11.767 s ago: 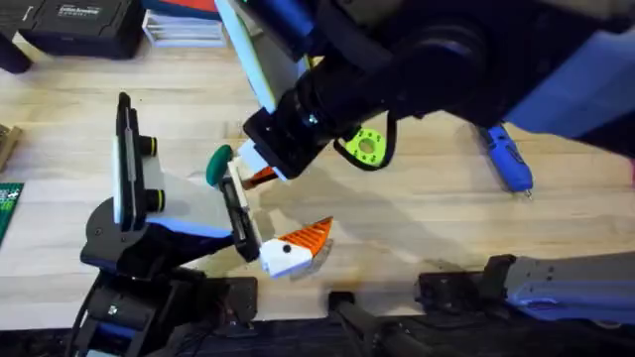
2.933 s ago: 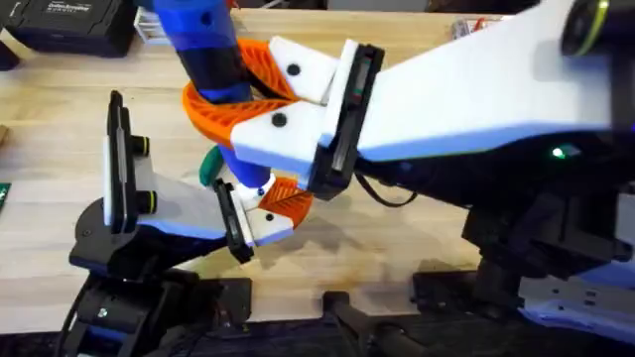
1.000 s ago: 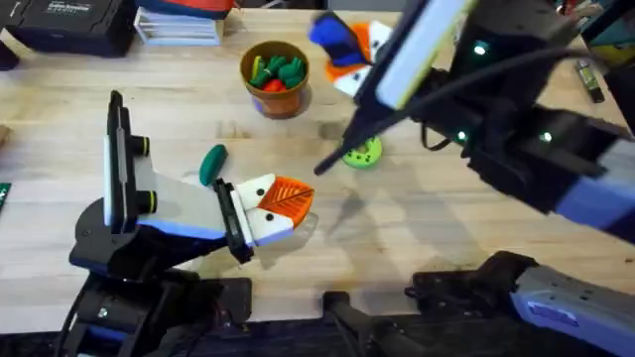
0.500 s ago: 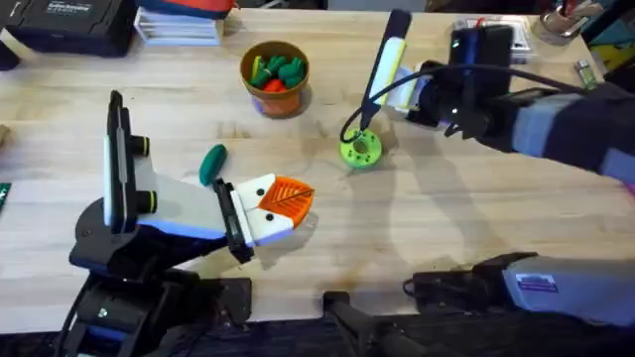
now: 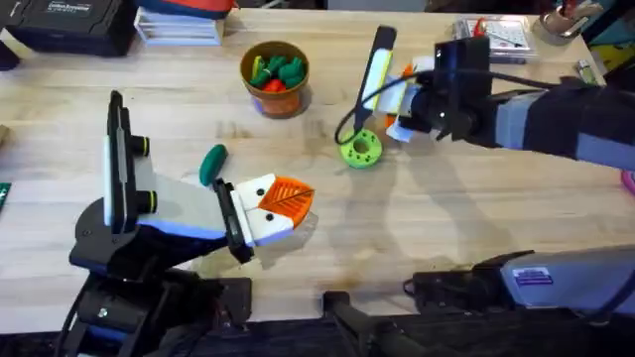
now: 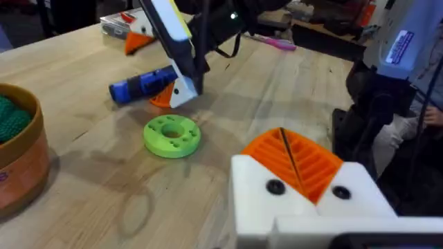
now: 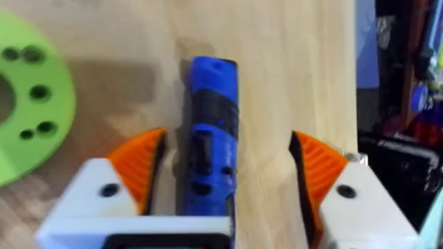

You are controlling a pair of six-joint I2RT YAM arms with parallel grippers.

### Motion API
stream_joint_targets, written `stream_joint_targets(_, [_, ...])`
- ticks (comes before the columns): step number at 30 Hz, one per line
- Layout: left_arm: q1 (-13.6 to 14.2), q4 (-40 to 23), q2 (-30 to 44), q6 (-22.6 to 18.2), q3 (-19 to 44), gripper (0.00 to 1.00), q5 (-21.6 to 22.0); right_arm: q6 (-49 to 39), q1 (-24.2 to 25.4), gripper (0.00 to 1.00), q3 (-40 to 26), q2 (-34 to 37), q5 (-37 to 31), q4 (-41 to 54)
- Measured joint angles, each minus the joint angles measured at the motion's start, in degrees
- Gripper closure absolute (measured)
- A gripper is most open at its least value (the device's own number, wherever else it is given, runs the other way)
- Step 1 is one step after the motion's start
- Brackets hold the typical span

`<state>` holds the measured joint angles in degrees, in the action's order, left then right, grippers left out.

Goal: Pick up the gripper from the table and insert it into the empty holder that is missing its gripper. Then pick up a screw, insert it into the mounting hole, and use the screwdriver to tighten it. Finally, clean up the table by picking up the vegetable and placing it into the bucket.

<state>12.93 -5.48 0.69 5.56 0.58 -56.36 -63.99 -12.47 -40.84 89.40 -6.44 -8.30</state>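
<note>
My left gripper point(image 5: 283, 203) is held above the table, shut. Its white holder blocks point(image 6: 304, 207) carry orange gripper wedges point(image 6: 297, 162) pressed together, with nothing seen between them. The dark green vegetable point(image 5: 212, 164) lies just behind it. The bucket point(image 5: 275, 94) stands at the back with toy vegetables inside. My right gripper point(image 7: 228, 142) is low over the table beside the green disc point(image 5: 361, 149). It is open, and the blue screwdriver point(image 7: 211, 131) lies flat between its orange pads, with a gap on each side. The left wrist view shows the screwdriver point(image 6: 142, 84) behind the disc point(image 6: 172, 133).
A black case point(image 5: 74, 25) and a stack of trays point(image 5: 184, 25) sit at the back left. A small clear box point(image 5: 494, 35) is at the back right. Bare wood stretches across the front middle and right of the table point(image 5: 437, 218).
My right arm came down from above to the table right of the green disc. The screwdriver, carried a second ago, now lies on the wood between open fingers. The left arm stayed still.
</note>
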Motion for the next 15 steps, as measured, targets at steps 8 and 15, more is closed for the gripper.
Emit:
stream_joint_targets(8, [0.0, -0.01, 0.0, -0.19, 0.0, 0.569, 0.02, 12.57, -0.07, 0.008, -0.39, -7.67, -0.77, 2.04])
stream_joint_targets(15, [0.01, 0.09, 0.0, -0.16, 0.0, 0.016, 0.35, 26.31, -0.07, 0.008, -0.41, -22.28, -0.31, 11.28])
